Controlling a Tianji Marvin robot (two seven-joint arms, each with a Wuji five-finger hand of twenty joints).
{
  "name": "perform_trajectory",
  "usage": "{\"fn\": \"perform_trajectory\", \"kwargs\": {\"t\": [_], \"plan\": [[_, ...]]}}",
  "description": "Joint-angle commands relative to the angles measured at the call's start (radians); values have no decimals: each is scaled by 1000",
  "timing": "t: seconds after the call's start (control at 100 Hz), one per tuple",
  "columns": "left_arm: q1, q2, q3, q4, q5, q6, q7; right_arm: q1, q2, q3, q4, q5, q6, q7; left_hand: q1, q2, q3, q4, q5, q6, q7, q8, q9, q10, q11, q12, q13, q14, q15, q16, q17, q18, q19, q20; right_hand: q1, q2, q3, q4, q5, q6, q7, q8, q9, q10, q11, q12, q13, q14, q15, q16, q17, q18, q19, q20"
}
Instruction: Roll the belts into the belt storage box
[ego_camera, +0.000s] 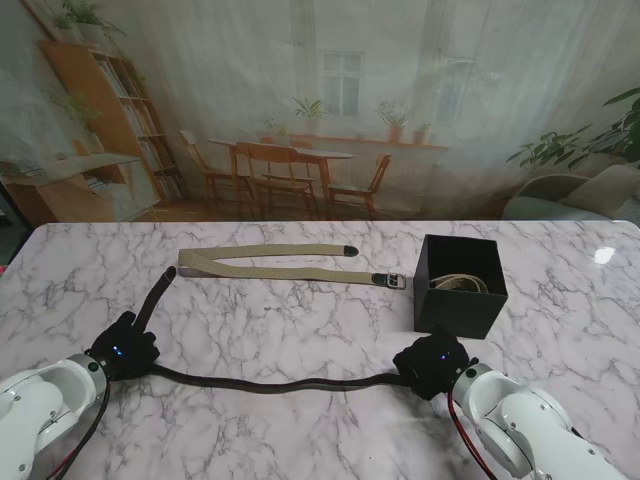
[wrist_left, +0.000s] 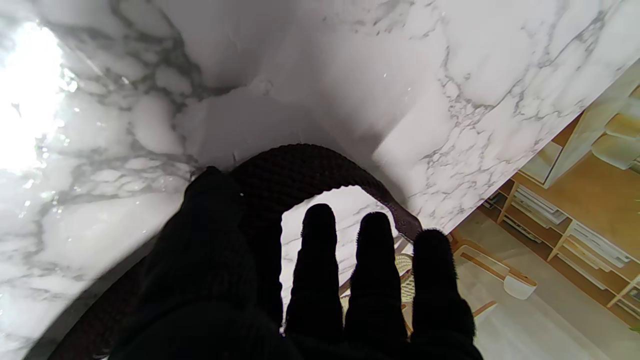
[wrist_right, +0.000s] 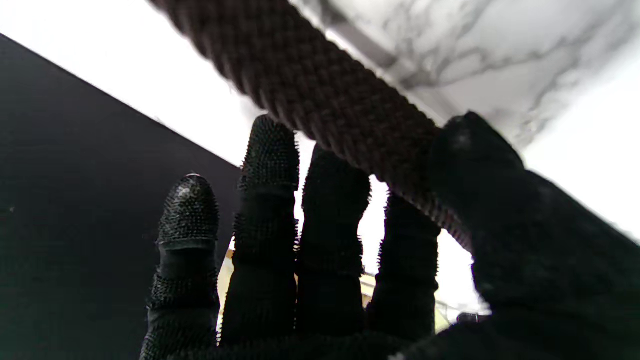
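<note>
Dark belt (ego_camera: 270, 384) stretches between left hand (ego_camera: 124, 348) and right hand (ego_camera: 430, 363).

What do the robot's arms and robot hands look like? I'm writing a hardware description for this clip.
Both arms are glossy white rounded shells. The left robot hand and right robot hand are five-fingered and covered in black knit gloves with a nubby texture on the fingers. A small blue light glows on each. A red cable runs along the right arm.

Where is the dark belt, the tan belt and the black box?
dark belt (ego_camera: 270, 384), stand view, middle of the strap between the two hands
tan belt (ego_camera: 265, 268), stand view, middle of the folded strap
black box (ego_camera: 455, 310), stand view, its front wall
</note>
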Motion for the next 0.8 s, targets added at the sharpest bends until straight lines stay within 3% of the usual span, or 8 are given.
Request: {"fn": "perform_trajectory", "kwargs": {"t": [0.0, 0.06, 0.25, 0.36, 0.41, 0.43, 0.45, 0.79], "plan": [[10, 3, -9, 4, 13, 14, 2, 0, -4, -8, 12, -5, 29, -43, 55, -14, 27, 5, 28, -7, 17, 9, 33, 2, 16, 11, 22, -4, 8, 18, -4, 18, 27, 15, 51, -28, 54, -15, 20, -3, 30, -23, 55, 18, 89, 18, 55, -4, 50, 26, 17, -11, 36, 17], [15, 2, -18, 3, 19, 22, 14, 6, -6, -19, 26, -11, 55, -91, 56, -13, 27, 4, 28, -5, 17, 8, 31, 3, 15, 11, 20, -2, 8, 18, -6, 20, 26, 15, 47, -15, 57, -14, 16, 5, 23, -35, 60, 18, 96, 15, 63, -2, 55, 29, 26, -14, 45, 19], [14, 3, -17, 12, 26, 33, 15, 30, -4, -44, 47, -17, 81, -63, 48, 1, 22, 1, 17, -13, 5, 1, 31, 4, 16, 11, 22, 1, 10, 19, -5, 22, 28, 16, 24, 21, 26, -21, -8, 29, -4, -94, 41, 3, 72, -13, 37, -11, 38, 28, 11, -16, 45, 13], [4, 5, 1, 29, 29, 46, 5, 40, -1, -52, 60, -15, 73, -38, -3, 19, -17, 0, -21, -4, -91, -66, 24, 12, 6, 6, 22, 7, 8, 18, -4, 26, 31, 14, -73, 55, -36, -3, -33, 108, -156, -195, -12, 5, -70, -79, -14, -5, -14, 16, -15, -4, 26, 2], [3, 3, 3, 31, 24, 51, 5, 38, -1, -43, 57, -15, 60, -35, -39, 31, -25, 1, -34, 11, -187, -48, 16, 20, -1, 2, 16, 13, 7, 16, -7, 29, 26, 9, -139, 94, -45, 66, -16, 146, -287, -159, -46, 12, -151, -101, -43, 4, -38, 10, -29, 1, 15, 1], [4, 3, 2, 30, 21, 52, 6, 36, -1, -38, 53, -13, 55, -30, -49, 37, -29, -1, -38, 15, -199, -49, 14, 22, -2, 2, 15, 14, 6, 16, -9, 32, 25, 9, -157, 109, -52, 112, -15, 159, -341, -109, -68, 18, -182, -103, -58, 7, -49, 6, -37, 5, 9, 2], [5, 2, 0, 29, 19, 53, 8, 34, -1, -31, 48, -10, 47, -23, -56, 41, -32, -1, -43, 17, -208, -52, 13, 23, -3, 1, 15, 15, 6, 16, -10, 33, 25, 9, -169, 117, -55, 124, -16, 166, -369, -98, -81, 24, -205, -111, -69, 10, -55, 4, -44, 8, 5, 2], [29, 0, -31, -2, 15, 44, 63, 28, 1, 35, -5, -15, -32, 62, -86, 62, -40, 1, -51, 32, -277, -56, 12, 27, -9, 1, 14, 17, 7, 16, -9, 37, 26, 10, -260, 201, -127, 141, -92, 181, -493, -109, -272, 66, -382, -166, -212, 37, -137, -41, -100, 14, -31, -1]]}}
